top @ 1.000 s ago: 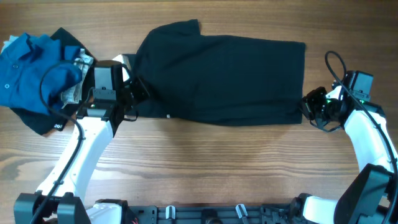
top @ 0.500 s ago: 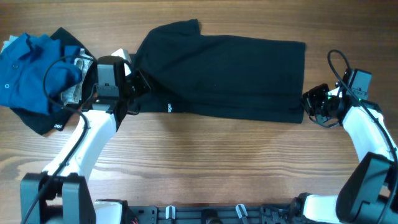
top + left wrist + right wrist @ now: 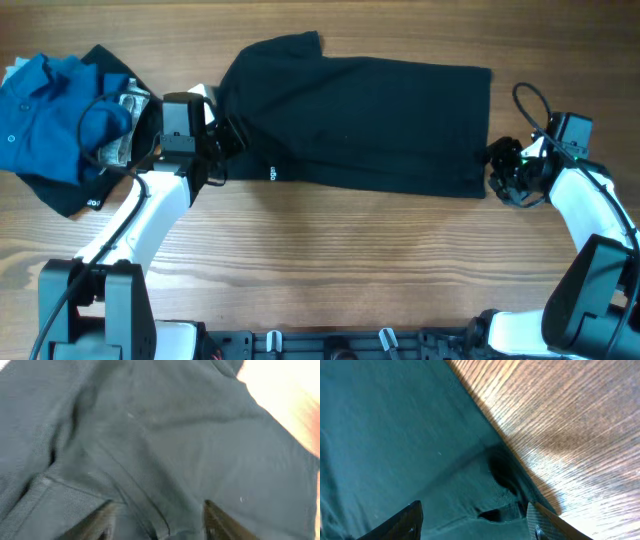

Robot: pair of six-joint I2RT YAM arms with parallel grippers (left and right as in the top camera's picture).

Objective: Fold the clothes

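Black shirt (image 3: 360, 125) lies folded on the table (image 3: 350, 260). Left gripper (image 3: 224, 140) and right gripper (image 3: 496, 168) straddle its opposite ends, jaws spread wide, clamping nothing.

Both arms bent at elbow, reaching inward. Low at left, left gripper (image 3: 225, 140) points right, fingers (image 3: 107, 522) spread apart. Opposite, right gripper (image 3: 497, 170) points left, fingers (image 3: 407, 520) spread too.

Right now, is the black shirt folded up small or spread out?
Spread out. The black shirt lies flat in one long band across the table, the left hand and right hand at its ends.
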